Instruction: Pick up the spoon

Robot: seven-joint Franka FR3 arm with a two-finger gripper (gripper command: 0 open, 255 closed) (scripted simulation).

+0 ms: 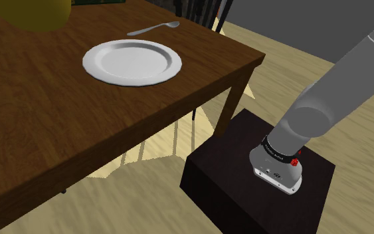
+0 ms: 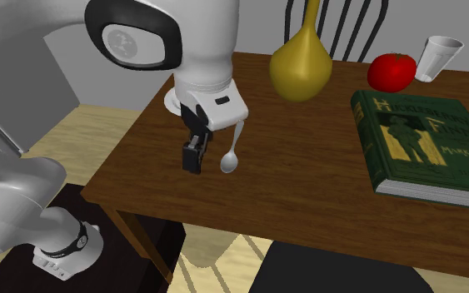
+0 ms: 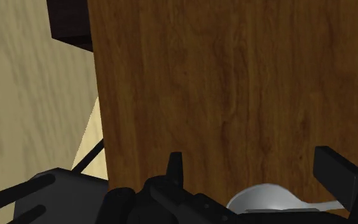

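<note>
A silver spoon (image 1: 153,28) lies on the brown wooden table (image 1: 52,126), just beyond a white plate (image 1: 132,62), near the table's far edge in the shoulder view. In the second exterior view the spoon (image 2: 231,158) shows right beside my black gripper (image 2: 199,156), which points down over the table. The wrist view has the two fingers (image 3: 174,167) standing wide apart, open, with the spoon's bowl (image 3: 266,196) on the table between them. The fingers are not touching it.
A yellow vase (image 2: 301,67), a red tomato (image 2: 391,72), a white cup (image 2: 441,57) and a green book (image 2: 428,141) stand on the table. A dark chair (image 2: 341,29) is behind it. My dark stand (image 1: 258,179) sits by the table's corner.
</note>
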